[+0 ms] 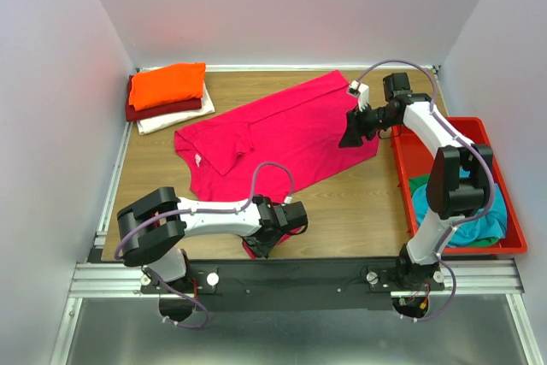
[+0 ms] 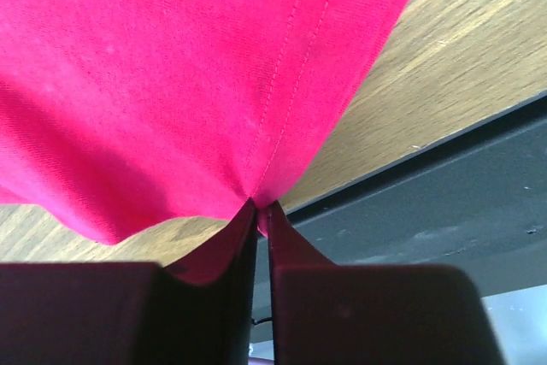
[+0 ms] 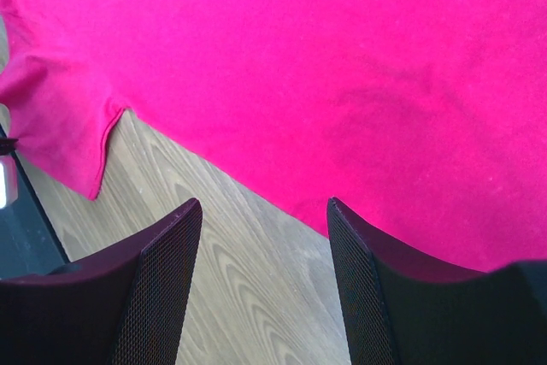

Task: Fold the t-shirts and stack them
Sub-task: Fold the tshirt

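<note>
A: Left gripper (image 2: 263, 208) was pinched shut on the near hem of the pink-red t-shirt (image 1: 282, 130), spread on the table (image 1: 342, 207); right gripper (image 3: 263, 204) gaped wide over its right edge

B: Risk noted: a one-sided pull could have bunched the cloth

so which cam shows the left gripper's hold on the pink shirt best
The left wrist view: the left gripper is shut on the pink shirt at its edge, cloth bunching at the pinch. The top view shows it small, the pinch hidden. The right wrist view misses it.
</note>
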### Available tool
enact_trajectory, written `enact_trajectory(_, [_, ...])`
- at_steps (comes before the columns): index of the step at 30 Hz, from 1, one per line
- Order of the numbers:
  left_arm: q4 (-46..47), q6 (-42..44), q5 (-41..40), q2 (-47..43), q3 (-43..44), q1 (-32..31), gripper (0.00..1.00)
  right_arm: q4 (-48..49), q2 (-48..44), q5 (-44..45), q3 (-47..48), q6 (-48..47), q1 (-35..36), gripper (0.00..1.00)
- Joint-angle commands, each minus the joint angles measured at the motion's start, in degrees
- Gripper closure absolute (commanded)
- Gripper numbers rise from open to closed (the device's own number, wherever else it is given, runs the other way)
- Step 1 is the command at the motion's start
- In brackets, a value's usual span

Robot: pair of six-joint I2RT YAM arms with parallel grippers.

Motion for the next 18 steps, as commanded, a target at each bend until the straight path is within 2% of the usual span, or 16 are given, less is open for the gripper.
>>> enact_trajectory(1, [0.9,-0.6,-0.8,0.2,-1.2,-0.4,0.9,-0.5,0.6,-1.1,-0.6,-0.9,-0.3,0.32])
enact_trajectory(5, [-1.5,-1.3,-3.2,-2.3,2.3,-0.2,1.0,-0.5,0.4,0.7,-0.8,-1.9,-0.2,0.32])
enact_trajectory(8, [-1.4,-1.4,-3.6,-5.5,3.8,1.3,1.0,-0.5,-0.1,5.8,-0.7,-3.4,-0.2,0.33])
enact_trajectory(13, [0.1,-1.2,-3.7,-13.3,3.8,5.9,1.0,-0.2,2.2,24.5,2.0,-0.5,-0.2,0.35])
enact_trajectory(18, [0.7,0.9,-3.5,-17.7,4.1,10.8,1.0,0.2,6.4,33.3,5.3,3.0,-0.1,0.4])
